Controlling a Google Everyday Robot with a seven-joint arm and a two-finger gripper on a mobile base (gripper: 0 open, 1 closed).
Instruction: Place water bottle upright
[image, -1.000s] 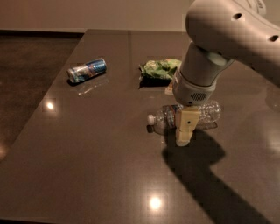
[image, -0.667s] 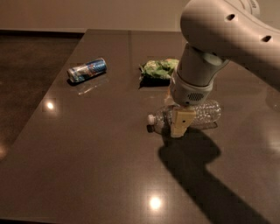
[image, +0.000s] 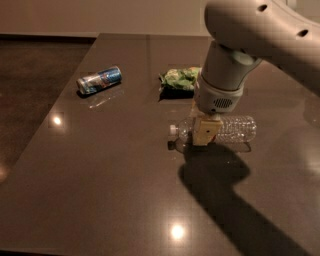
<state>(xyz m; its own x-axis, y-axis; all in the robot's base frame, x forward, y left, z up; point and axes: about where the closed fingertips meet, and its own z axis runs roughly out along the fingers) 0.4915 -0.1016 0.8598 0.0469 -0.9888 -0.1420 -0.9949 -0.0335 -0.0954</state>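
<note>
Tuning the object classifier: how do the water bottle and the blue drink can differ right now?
The water bottle is clear ribbed plastic with a white cap; the can is opaque blue and silver. The bottle looks longer than the can. The gripper is down over the bottle near its neck; the can lies untouched, far left. Shared: both lie on their sides on the table.

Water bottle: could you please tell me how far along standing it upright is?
Done: the gripper is down at the neck end of the water bottle. In hand: the grasp, which I cannot confirm. Left: the bottle lies on its side on the table, so lifting and uprighting remain.
</note>
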